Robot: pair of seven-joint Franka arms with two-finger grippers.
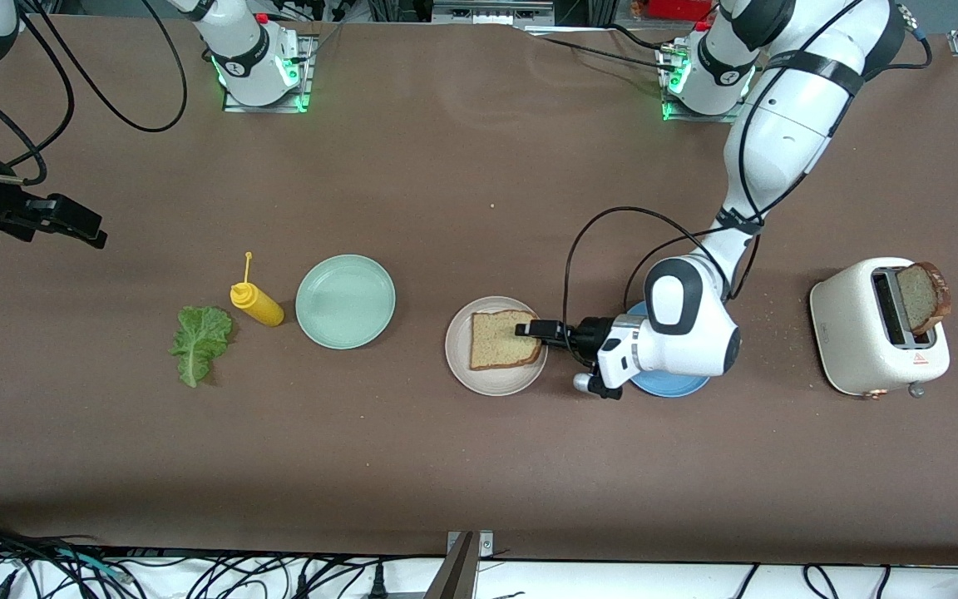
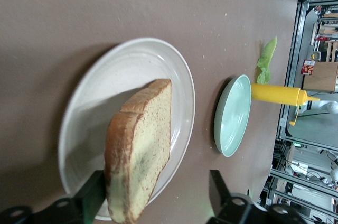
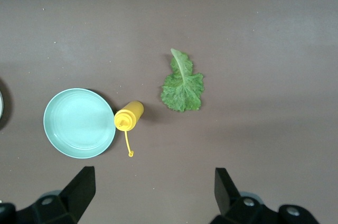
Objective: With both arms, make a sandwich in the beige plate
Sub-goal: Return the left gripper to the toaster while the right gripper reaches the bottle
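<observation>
A slice of light brown bread (image 1: 506, 339) lies on the beige plate (image 1: 462, 366). My left gripper (image 1: 533, 330) is at the slice's edge toward the left arm's end, open. In the left wrist view one finger (image 2: 95, 192) is against the bread (image 2: 140, 145) over the beige plate (image 2: 105, 86), and the other finger stands well apart. A second slice (image 1: 921, 298) sticks up from the toaster (image 1: 870, 341). The lettuce leaf (image 1: 199, 341) lies on the table toward the right arm's end. My right gripper (image 1: 84, 229) is open and empty, high over that end; its view shows the lettuce (image 3: 182, 84).
A mint-green plate (image 1: 345, 301) and a yellow mustard bottle (image 1: 256, 304) lie between the lettuce and the beige plate. A blue plate (image 1: 670, 384) sits under my left wrist. The toaster stands at the left arm's end of the table.
</observation>
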